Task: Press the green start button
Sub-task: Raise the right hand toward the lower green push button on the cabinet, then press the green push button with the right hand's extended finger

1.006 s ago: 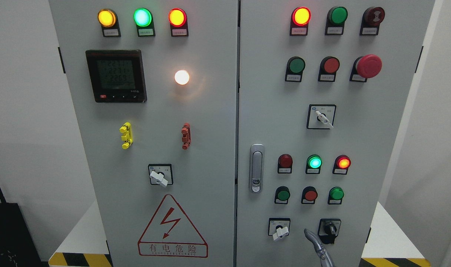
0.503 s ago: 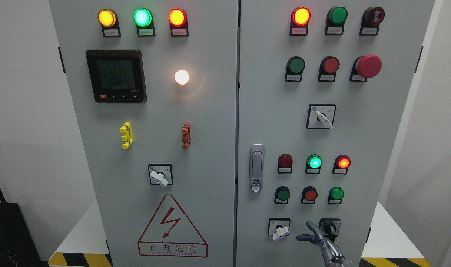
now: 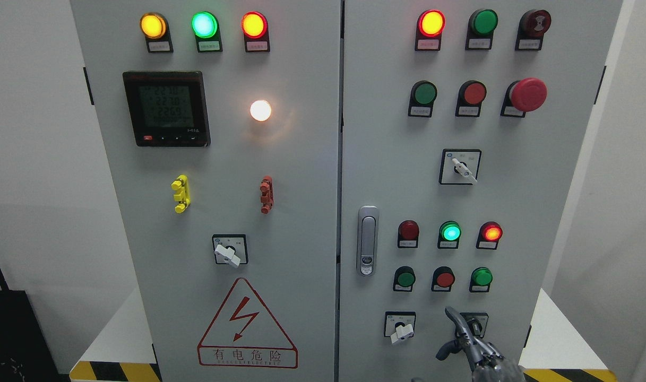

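Green start button: several green buttons sit on the right door; I judge the likeliest target is the bright green button, just above the raised fingertip and slightly to its right.
Right hand: comes up from the bottom edge on the right, index extended upward, thumb out to the left, holding nothing; its fingers have not reached any button.
Left hand: not in view.
Risk, wrong button: the red button sits just left of the target, directly above the fingertip; a straight rise would land on it.
Risk, wrong green: the darker green button lies further up-left, and another green button far above; a mix-up is easy.
Risk, snag: the key switch is partly behind the fingers; a brush could turn it.
Count, lower row: three buttons, two green, one red.
Count, lamps above them: three, with the green lamp lit.
Count, rotary switches: three white-handled, nearest the rotary switch left of the fingers.
Count, mushroom stop: one, the emergency stop.
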Motion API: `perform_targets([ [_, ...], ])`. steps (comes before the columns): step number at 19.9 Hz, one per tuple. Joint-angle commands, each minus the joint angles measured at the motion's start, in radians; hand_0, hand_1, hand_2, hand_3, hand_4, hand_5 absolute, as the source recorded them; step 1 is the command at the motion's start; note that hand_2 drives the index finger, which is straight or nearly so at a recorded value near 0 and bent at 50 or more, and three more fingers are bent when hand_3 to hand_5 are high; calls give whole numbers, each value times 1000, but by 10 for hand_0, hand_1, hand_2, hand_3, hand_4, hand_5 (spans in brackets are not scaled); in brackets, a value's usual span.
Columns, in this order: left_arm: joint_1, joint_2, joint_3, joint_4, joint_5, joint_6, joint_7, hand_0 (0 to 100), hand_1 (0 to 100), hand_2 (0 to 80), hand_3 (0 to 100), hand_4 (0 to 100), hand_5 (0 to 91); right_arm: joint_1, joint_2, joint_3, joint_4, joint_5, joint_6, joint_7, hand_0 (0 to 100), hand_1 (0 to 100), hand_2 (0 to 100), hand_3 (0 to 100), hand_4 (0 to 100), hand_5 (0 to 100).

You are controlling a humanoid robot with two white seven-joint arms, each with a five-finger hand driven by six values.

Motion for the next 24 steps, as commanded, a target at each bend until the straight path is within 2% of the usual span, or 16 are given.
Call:
perform_targets([
  [1,0,0,0,0,0,0,0,120,556,0,0,0,0,-47,1,-27,42,73,3,-2,399,313,0,748,684,718],
  [10,0,0,0,0,0,0,0,120,556,0,0,0,0,-91,2,-13,107,92,7,-4,450,292,0,772,699,732],
  [24,0,0,0,0,0,0,0,120,556,0,0,0,0,-146,4,13,197,121,15,-4,456,290,0,774,705,741],
])
